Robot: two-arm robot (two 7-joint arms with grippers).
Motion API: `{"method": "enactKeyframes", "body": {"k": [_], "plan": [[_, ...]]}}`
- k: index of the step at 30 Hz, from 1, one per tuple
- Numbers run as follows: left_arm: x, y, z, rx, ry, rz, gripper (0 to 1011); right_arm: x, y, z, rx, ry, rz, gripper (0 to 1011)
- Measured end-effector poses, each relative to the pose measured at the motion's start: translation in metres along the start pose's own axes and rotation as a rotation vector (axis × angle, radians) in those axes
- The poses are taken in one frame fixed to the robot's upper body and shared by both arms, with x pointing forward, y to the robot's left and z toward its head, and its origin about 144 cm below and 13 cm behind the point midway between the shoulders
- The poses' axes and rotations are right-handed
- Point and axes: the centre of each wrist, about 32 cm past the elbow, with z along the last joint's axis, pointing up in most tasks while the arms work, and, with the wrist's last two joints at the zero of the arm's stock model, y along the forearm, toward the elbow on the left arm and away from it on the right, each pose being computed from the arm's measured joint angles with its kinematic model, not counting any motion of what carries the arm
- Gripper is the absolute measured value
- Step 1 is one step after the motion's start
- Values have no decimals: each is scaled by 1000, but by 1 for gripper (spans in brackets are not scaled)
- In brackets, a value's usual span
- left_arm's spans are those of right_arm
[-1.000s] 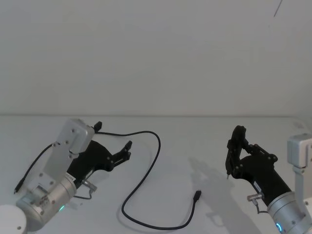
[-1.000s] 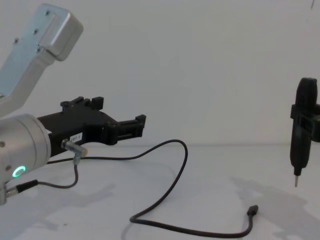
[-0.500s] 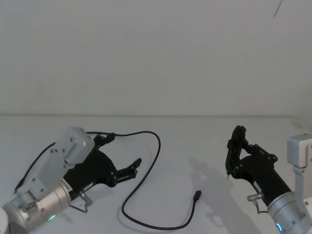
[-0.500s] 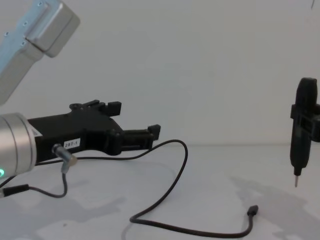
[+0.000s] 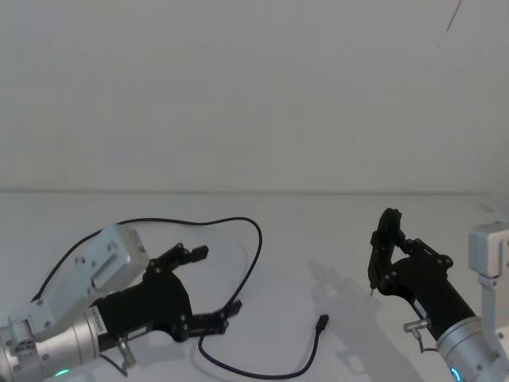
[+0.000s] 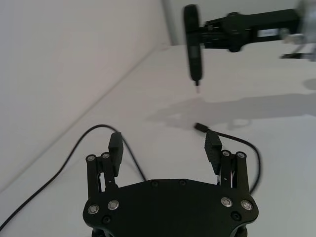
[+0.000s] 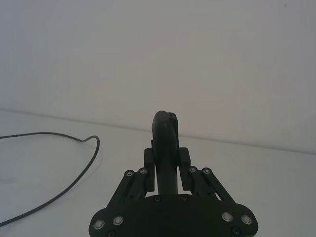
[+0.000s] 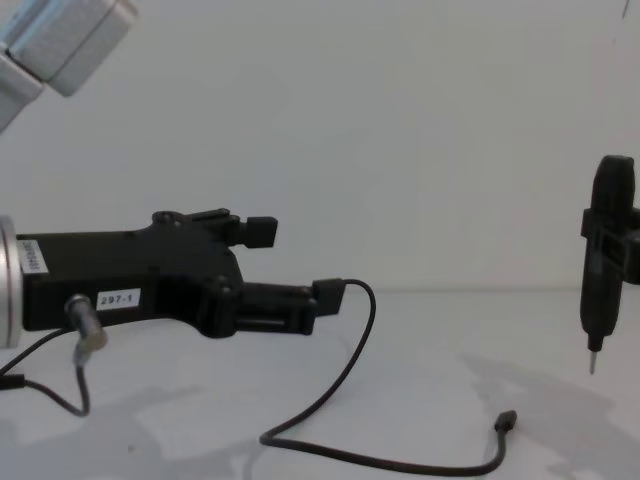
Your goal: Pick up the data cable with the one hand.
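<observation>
Two left gripper (image 5: 216, 280) fingers (image 5: 191, 255) gape over the data cable (image 5: 259, 239); well apart, right gripper (image 5: 386, 267) clamps pen tool (image 5: 389, 223).

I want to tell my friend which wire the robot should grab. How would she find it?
Look at the white table between the two arms. Beside the open left gripper, the data cable lies in a long loose loop. It is thin, black and bendy with a small dark plug at its end, unlike the stiff pen-like tool in the right gripper.
</observation>
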Motion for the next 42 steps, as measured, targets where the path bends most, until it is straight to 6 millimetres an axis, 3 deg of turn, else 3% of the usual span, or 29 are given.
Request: {"method": "enactKeyframes", "body": {"k": [13,25,42], "plan": [[13,6,13,24,-32,-226,1002,0,0,0,0,0,0,283],[21,-2,31,102,-124,-416,1002,0,0,0,0,0,0,283],[1,-28,47,221,-314,-470,1002,0,0,0,0,0,0,283]]}}
